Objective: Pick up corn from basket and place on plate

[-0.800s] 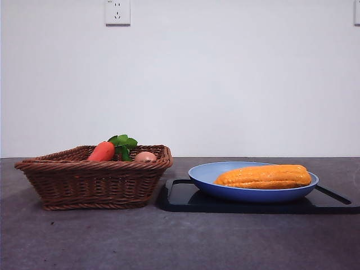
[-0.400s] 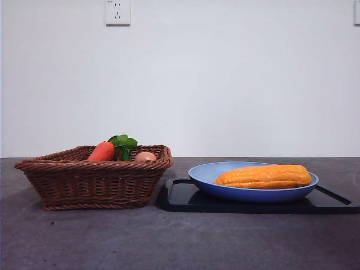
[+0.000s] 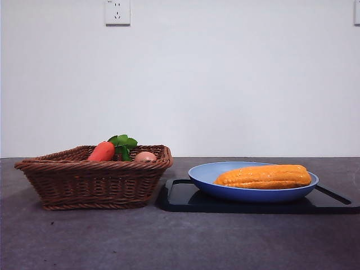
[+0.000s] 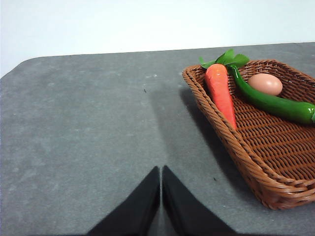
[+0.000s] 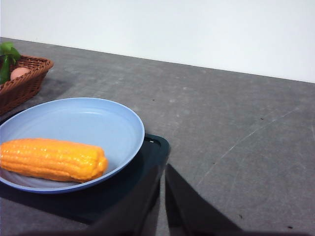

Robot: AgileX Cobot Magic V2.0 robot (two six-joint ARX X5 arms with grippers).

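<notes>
Corn (image 3: 263, 176) lying lengthwise in the light-blue plate (image 3: 202, 179), off the basket (image 3: 93, 181) and clear of both sets of jaws. Plate seated on a flat black tray (image 3: 180, 198), tray resting on the grey tabletop (image 3: 169, 242) just beside the basket.

Left gripper (image 4: 161, 173) low over bare tabletop, jaws pressed together with only a hairline seam between them, holding nothing. Ahead of those jaws and off to one side: the wicker basket, well apart from the tips. Inside it, a carrot (image 4: 220, 92) along the wall nearest the jaws, green leaves at its far end; beyond the carrot, a long green pepper (image 4: 273, 103) lying on a slant; past that, an egg (image 4: 265, 84) near the far corner.

Right gripper (image 5: 162, 172) likewise empty, jaws closed to a thin slit, tips hanging over the near corner of the black tray. Corn seen just ahead of those jaws and to one side, resting on the near half of the plate, not touched. Basket corner visible farther off, beyond the plate.

No arm visible in the front view.
</notes>
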